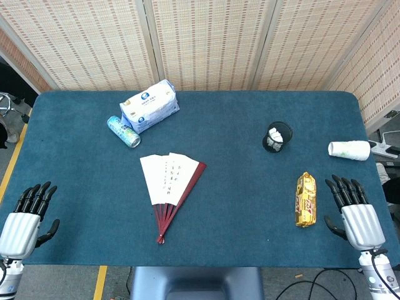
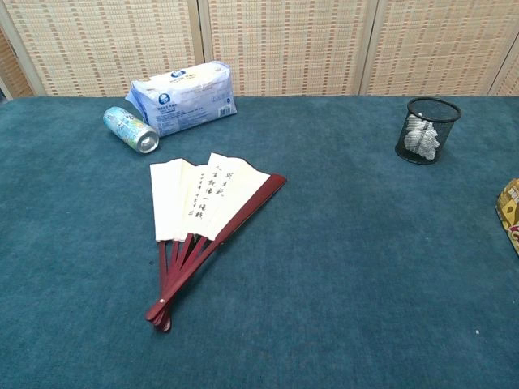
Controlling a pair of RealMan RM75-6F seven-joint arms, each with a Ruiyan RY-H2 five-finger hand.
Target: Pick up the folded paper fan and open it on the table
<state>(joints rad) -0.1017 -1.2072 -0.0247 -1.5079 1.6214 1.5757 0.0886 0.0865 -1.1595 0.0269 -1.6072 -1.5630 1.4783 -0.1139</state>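
I see my left hand (image 1: 28,215) and right hand (image 1: 353,209) hovering empty over the counter's (image 1: 250,200) near corners, fingers spread apart. The paper fan (image 1: 170,187) lies partly spread mid-counter, well apart from both. A black mesh cup (image 2: 426,130) holds crumpled white paper (image 2: 419,136).

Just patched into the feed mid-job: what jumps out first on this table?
The paper fan lies partly spread in the middle of the blue table, white leaves toward the far side, red ribs meeting at a pivot near the front edge. Both hands are off it: the left hand and right hand hover open over the near corners. A tissue pack and a tipped can lie behind the fan.
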